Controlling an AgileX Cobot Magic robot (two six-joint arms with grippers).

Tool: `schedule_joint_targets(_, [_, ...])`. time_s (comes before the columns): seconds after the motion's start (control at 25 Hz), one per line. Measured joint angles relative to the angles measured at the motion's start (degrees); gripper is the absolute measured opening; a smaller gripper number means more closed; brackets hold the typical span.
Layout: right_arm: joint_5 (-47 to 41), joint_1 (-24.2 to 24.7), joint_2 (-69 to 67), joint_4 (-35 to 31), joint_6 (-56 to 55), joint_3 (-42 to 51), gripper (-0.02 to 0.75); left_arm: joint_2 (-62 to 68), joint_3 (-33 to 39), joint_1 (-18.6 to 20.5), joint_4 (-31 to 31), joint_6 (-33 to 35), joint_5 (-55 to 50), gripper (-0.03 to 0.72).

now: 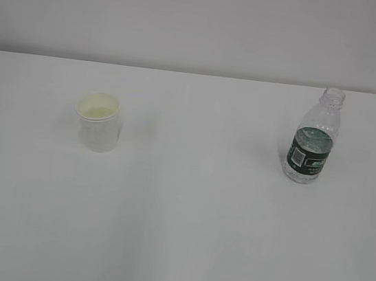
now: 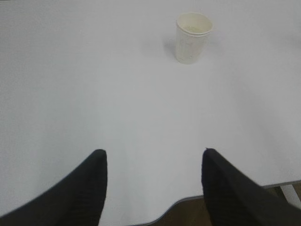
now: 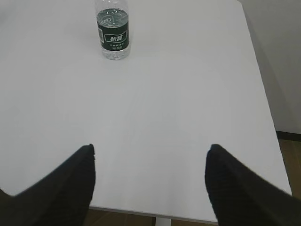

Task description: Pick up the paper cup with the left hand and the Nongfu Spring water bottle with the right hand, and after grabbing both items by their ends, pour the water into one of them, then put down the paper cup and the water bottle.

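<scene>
A white table (image 1: 175,236) fills nearly all of the exterior view, running back to a plain pale wall (image 1: 204,18). Its right rear corner is rounded. In the right wrist view the table's right edge drops off to a brown floor (image 3: 289,155), and in the left wrist view the near edge shows the same brown below it.

The left hand (image 2: 153,188) hangs over the near edge of the table. Its two black fingers (image 2: 84,188) stand well apart with bare tabletop between them, pinching nothing. The right hand (image 3: 150,186) sits likewise over its near edge, its black fingers (image 3: 70,188) spread wide and empty. Neither hand shows in the exterior view.

The bottle (image 1: 312,137) stands upright on the right side of the table, toward the back, capless, with a dark green label band and a white barcode patch facing the camera. In the right wrist view it is at the top, left of centre, well apart from the fingers, its neck cut off by the frame. Clear water (image 1: 302,171) seems to lie in its lower part, though the level is hard to read.

The cup (image 1: 98,123) stands upright on the left side of the table, well apart from the bottle. It is white with a rolled rim and a pale yellowish inside. In the left wrist view it stands far ahead of the fingers, right of centre.
</scene>
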State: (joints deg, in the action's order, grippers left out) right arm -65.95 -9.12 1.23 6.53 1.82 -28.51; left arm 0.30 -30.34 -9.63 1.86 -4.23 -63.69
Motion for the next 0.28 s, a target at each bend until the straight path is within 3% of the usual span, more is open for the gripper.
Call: schedule_joint_targets(0.28, [0.0,0.0,0.0,0.07,0.0,0.0,0.554,0.0,0.0,0.0,0.0,0.0,0.0,0.45])
